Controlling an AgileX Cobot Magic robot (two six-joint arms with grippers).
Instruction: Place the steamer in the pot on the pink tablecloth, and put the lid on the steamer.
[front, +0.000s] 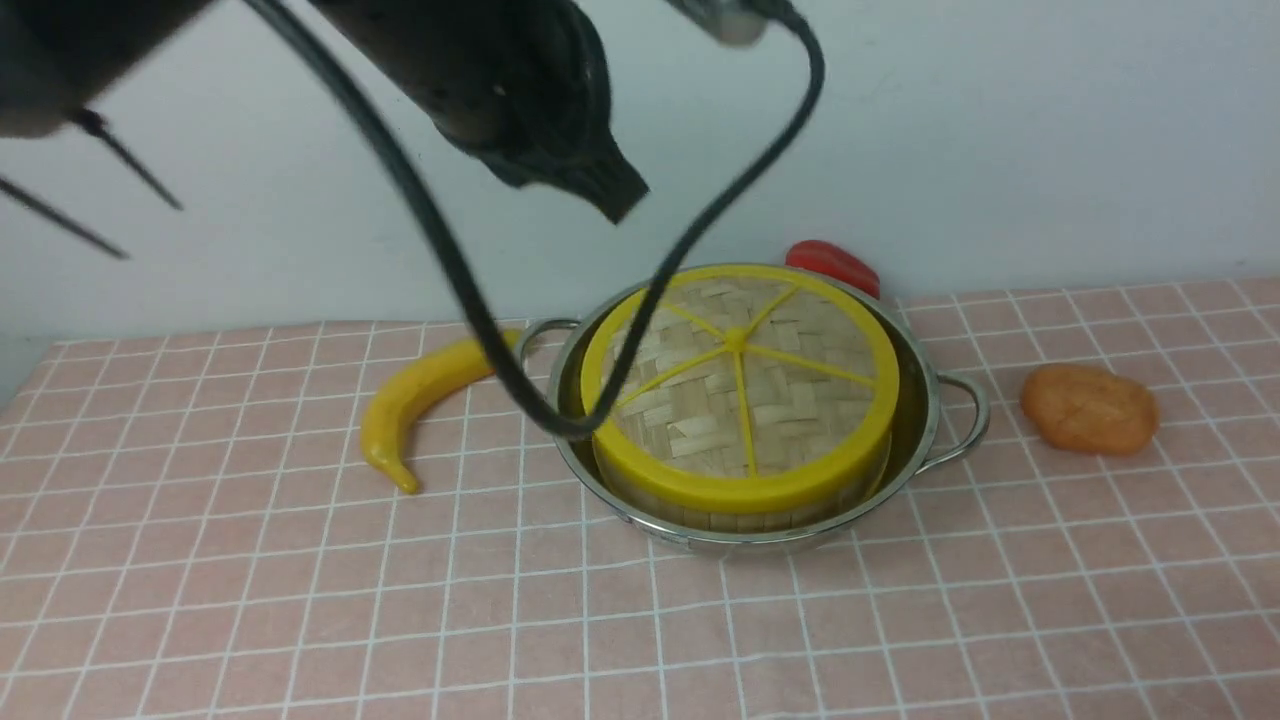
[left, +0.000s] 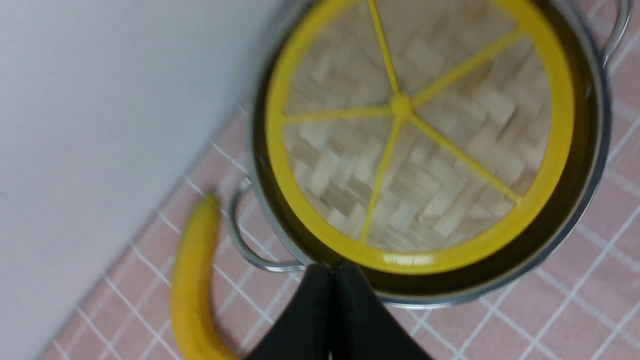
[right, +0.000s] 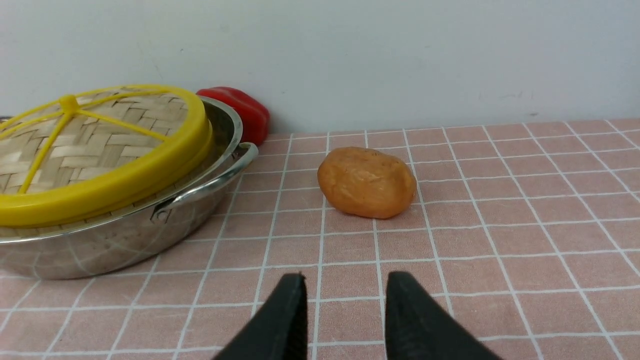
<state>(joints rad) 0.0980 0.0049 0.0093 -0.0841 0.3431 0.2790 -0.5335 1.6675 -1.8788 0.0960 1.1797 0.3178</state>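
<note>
**Lid on, arms clear: leave the stack undisturbed**

The pot (front: 930, 440) stands on the pink tablecloth (front: 250, 600), a little right of centre and toward the far side. The steamer (front: 740, 515) sits inside it, only its bamboo wall showing under the lid (front: 740, 390), which covers it from above. Judged from this, both parts of the task look complete, and what remains is to leave the stack undisturbed.

The left gripper (left: 332, 280) has its jaws pressed together with nothing between them; it hangs above the pot's near-left rim. The right gripper (right: 345, 300) has its jaws apart and empty, low over bare cloth to the right of the pot, well in front of the orange lump (front: 1090, 408).

To finish well, any retreat of the left arm should go upward first, because its black cable (front: 470, 290) loops down across the lid's left edge in the front view and could snag the yellow rim. Whether the cable touches the lid or only passes in front of it cannot be told. In the right wrist view the lid seems to sit slightly tilted, but that is only the camera's angle; it looks fully seated, so no press is needed.

A banana (front: 410, 400) lies left of the pot, and a red pepper (front: 835, 262) just behind it.
</note>
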